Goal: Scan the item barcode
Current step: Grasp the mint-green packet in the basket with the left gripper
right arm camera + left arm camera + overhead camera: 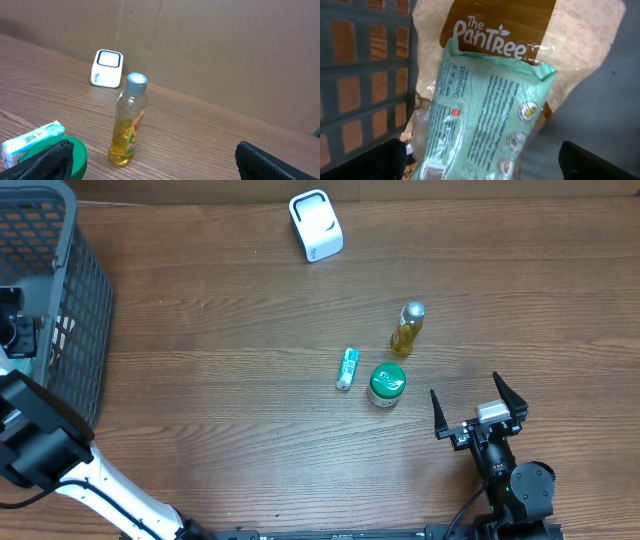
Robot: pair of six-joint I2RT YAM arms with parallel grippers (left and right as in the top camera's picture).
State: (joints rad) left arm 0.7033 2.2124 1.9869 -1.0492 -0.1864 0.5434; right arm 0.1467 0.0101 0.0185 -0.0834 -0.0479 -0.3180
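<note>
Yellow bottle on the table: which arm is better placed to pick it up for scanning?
Right. The right gripper is open and faces the bottle close ahead. The left gripper is open inside the basket, over a pale green packet.

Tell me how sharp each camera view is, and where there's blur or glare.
Overhead: even light, table grain crisp, hardly any shadows. Left wrist: very close, fine print on the mint packet is soft, the PanTree bag logo readable. Right wrist: yellow bottle sharp with a highlight on its cap; the fingers at the bottom edge are dark and blurred.
</note>
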